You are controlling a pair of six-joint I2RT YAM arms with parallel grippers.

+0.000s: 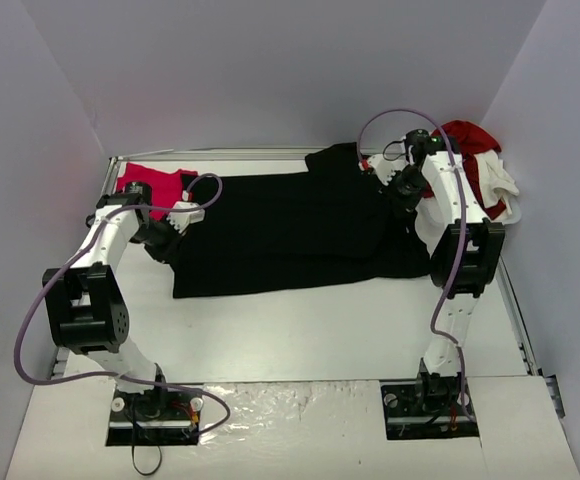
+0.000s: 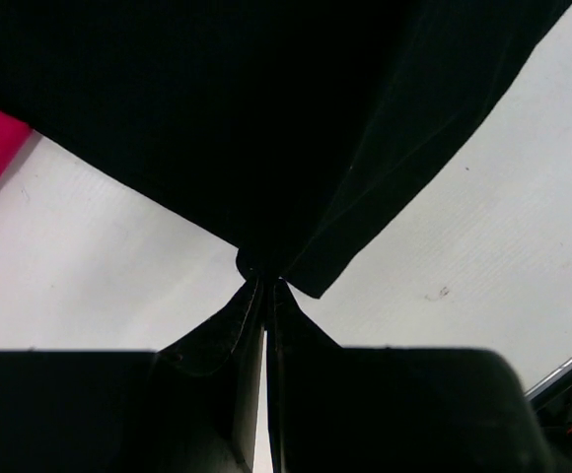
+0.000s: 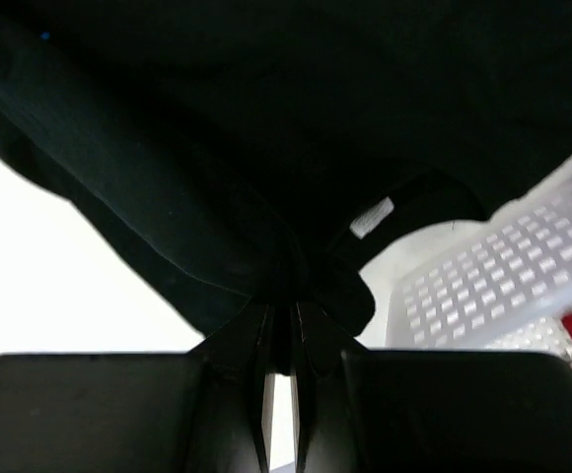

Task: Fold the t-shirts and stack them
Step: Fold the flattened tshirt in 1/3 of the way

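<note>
Left wrist view: left pincer clenches the large black cloth t-shirt; right pincer likewise. Thin pinches may slip under tension.

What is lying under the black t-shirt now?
White table shows around the black t-shirt. The pink-red t-shirt lies near its left end; anything beneath the cloth is covered.
</note>
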